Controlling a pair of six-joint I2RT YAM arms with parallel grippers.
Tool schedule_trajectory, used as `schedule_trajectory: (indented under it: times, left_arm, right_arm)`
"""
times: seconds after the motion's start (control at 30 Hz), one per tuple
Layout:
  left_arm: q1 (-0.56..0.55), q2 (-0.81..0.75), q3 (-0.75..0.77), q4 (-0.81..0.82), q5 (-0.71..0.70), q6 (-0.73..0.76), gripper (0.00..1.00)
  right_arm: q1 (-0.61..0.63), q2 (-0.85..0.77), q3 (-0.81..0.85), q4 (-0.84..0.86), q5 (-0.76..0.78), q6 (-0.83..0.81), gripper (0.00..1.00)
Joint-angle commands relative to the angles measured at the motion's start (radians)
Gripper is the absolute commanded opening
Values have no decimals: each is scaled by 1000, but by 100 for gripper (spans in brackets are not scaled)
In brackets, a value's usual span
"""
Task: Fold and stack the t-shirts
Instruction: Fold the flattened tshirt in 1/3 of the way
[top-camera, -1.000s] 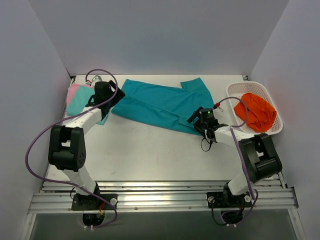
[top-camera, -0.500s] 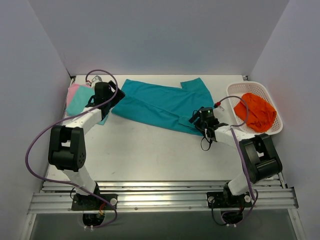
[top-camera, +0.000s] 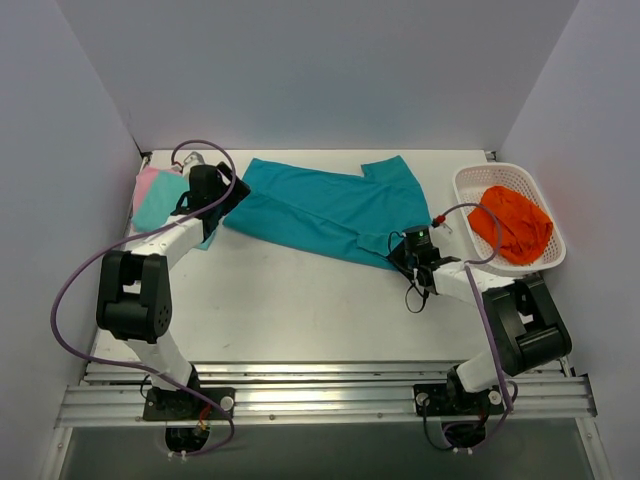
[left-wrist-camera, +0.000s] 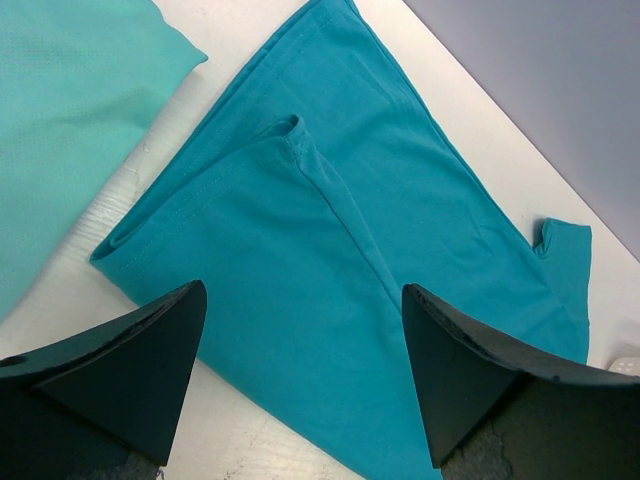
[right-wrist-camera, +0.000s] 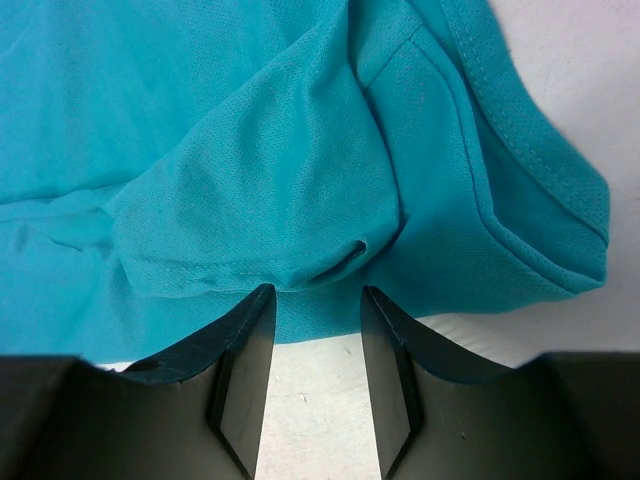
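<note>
Since a second ago the right gripper (right-wrist-camera: 312, 290) has dropped toward 5 o'clock onto the near hem of the deep teal t-shirt (top-camera: 320, 205) and its jaws have drawn in from wide to a narrow gap. A puckered fold of the hem lies across the fingertips (right-wrist-camera: 250, 300), with bare table showing between them lower down. Whether the cloth is actually pinched I cannot tell. The left gripper (left-wrist-camera: 303, 288) has not moved: it hangs over the shirt's 9 o'clock end with jaws spread wide and nothing between them. The teal shirt lies flat across the table (top-camera: 300, 300), from centre toward 12 o'clock. At 10 o'clock the aqua-mint t-shirt (top-camera: 155, 210) rests folded on the pink t-shirt (top-camera: 147, 182). At 3 o'clock a white basket (top-camera: 475, 172) holds an orange cloth (top-camera: 510, 222).
</note>
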Motion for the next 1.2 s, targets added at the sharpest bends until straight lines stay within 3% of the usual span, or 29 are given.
schedule_trajectory:
  times: [0.0,0.57,0.97,1.17]
  left_arm:
    - [7,-17,-2,50,11,12,88]
    - [13,-42,-15,47,5,21,88]
    - [18,-34,-17,52,2,22,88]
    - [18,-25,-12,53,2,22,88]
  right_arm:
    - [-6,-15,9,13,34,4,35]
    - [-43,79,86,8,43,-30,32]
    - [-61,99,104,8,19,-47,3]
    - [-63,58,130,-28,19,-48,0]
